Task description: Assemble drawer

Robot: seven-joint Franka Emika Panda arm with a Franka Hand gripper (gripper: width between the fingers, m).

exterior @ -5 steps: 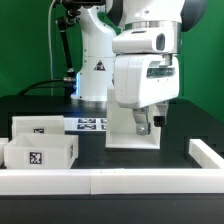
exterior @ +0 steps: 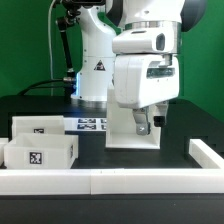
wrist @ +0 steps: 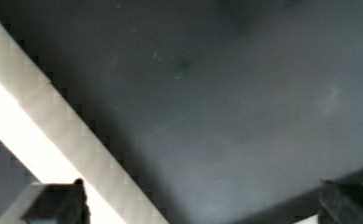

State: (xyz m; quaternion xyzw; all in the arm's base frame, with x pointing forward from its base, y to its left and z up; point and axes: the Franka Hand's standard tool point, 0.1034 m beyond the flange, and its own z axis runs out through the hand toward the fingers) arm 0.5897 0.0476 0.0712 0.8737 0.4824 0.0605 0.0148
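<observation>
The drawer's tall white shell (exterior: 125,138) stands at the table's middle, largely hidden behind my hand. Two shallow white trays with black-and-white tags lie at the exterior view's left, one behind (exterior: 40,126) and one in front (exterior: 42,153). My gripper (exterior: 143,126) hangs low right at the shell, and one dark finger shows against its white face. In the wrist view the gripper (wrist: 204,208) is open, with both fingertips (wrist: 53,205) wide apart. A white wall edge (wrist: 53,120) runs slantwise just beside one of them. Nothing is held.
The marker board (exterior: 90,124) lies flat behind the trays, near the robot's base. A low white border rail (exterior: 120,181) runs along the front and turns back at the exterior view's right (exterior: 207,153). The tabletop is black.
</observation>
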